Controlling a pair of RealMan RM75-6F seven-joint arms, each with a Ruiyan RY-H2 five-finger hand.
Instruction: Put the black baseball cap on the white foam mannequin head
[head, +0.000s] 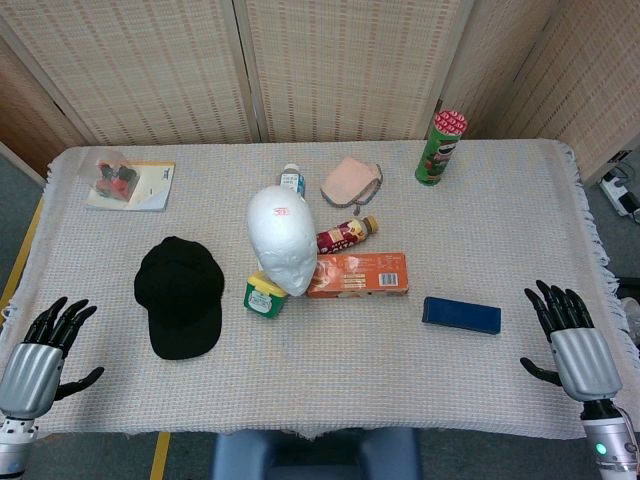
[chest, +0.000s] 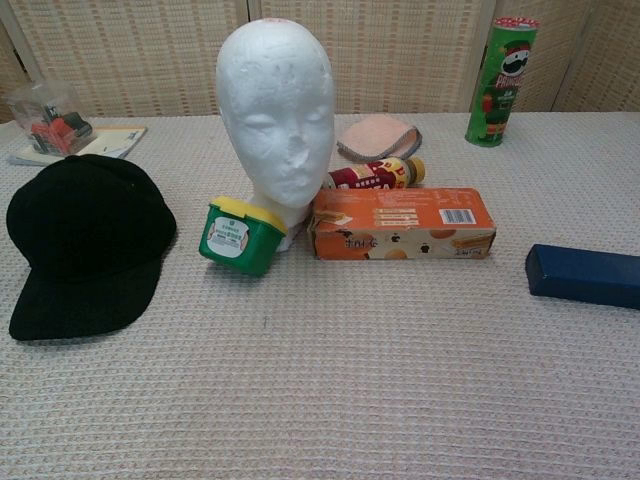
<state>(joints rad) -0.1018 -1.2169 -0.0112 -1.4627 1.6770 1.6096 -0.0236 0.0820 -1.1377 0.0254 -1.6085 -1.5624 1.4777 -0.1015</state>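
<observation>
The black baseball cap (head: 180, 297) (chest: 85, 240) lies flat on the cloth, left of centre, brim toward the front edge. The white foam mannequin head (head: 282, 238) (chest: 276, 115) stands upright at the middle of the table, facing the front. My left hand (head: 42, 352) hovers at the front left corner, fingers spread, holding nothing, well left of the cap. At the front right corner my right hand (head: 568, 338) is also spread and empty. Neither hand shows in the chest view.
A green and yellow tub (head: 265, 295) (chest: 240, 234) and an orange box (head: 358, 274) (chest: 401, 223) flank the mannequin base. Behind it lie a bottle (head: 346, 235), a pink pouch (head: 351, 181) and a small white bottle (head: 291, 180). A green can (head: 440, 148), blue case (head: 461, 314) and booklet (head: 131, 184) sit further off.
</observation>
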